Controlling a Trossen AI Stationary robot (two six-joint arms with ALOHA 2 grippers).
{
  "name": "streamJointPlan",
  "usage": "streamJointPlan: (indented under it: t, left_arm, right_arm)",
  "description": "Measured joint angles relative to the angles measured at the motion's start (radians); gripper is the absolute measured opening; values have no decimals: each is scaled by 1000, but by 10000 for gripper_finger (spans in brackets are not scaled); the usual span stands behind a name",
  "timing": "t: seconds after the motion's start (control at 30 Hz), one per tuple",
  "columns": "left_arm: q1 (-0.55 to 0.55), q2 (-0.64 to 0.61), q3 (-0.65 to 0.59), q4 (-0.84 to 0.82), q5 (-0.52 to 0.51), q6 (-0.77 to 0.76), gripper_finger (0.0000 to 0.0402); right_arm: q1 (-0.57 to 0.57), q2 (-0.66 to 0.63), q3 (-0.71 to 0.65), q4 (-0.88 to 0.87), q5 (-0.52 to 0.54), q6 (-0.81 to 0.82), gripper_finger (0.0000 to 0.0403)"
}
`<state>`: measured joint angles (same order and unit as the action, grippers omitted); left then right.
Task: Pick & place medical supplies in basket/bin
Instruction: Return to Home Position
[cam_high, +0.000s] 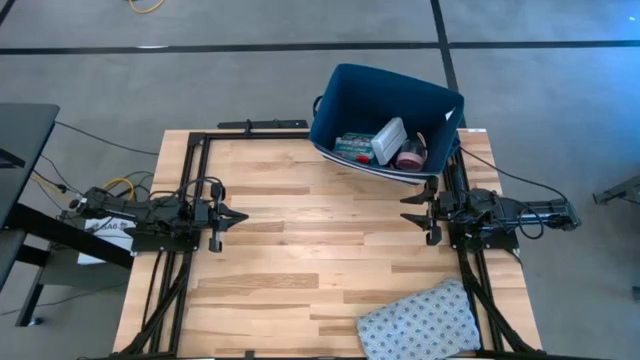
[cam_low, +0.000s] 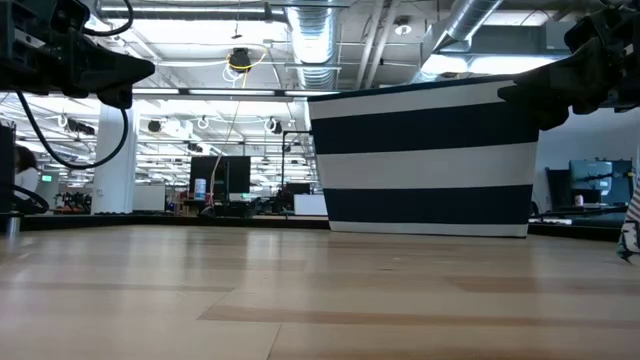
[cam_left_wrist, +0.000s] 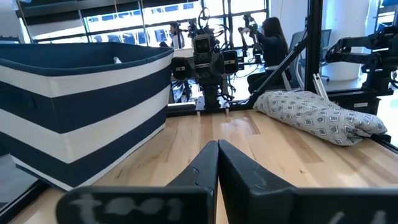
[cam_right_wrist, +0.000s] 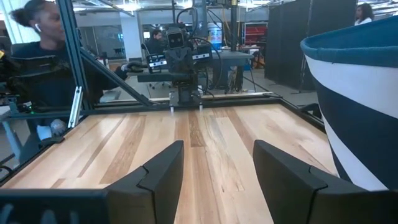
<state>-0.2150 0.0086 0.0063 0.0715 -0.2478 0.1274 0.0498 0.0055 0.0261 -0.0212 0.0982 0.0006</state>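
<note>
The basket (cam_high: 350, 90) is a navy tub with white stripes outside, standing on its base at the table's far right; it also shows in the low view (cam_low: 430, 160). Inside lie a green-red flat box (cam_high: 352, 146), a pale oblong item (cam_high: 389, 140) and a pink roll (cam_high: 409, 155). My left gripper (cam_high: 240, 215) hovers shut over the table's left side, pointing right. My right gripper (cam_high: 405, 209) is open, just on the near side of the basket, pointing left. Both are empty, as the left wrist view (cam_left_wrist: 217, 149) and the right wrist view (cam_right_wrist: 217, 155) show.
A grey patterned cloth (cam_high: 420, 320) lies bunched at the near right corner of the table. Bare wood stretches between the two grippers. A dark frame runs along the table's edges. People sit and stand in the room beyond, away from the table.
</note>
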Motion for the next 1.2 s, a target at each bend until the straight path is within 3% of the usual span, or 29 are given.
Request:
streamJointPlan:
  t: [1.2]
  left_arm:
    - [0, 0, 0, 0, -1, 3, 0]
  right_arm:
    - [0, 0, 0, 0, -1, 0, 188]
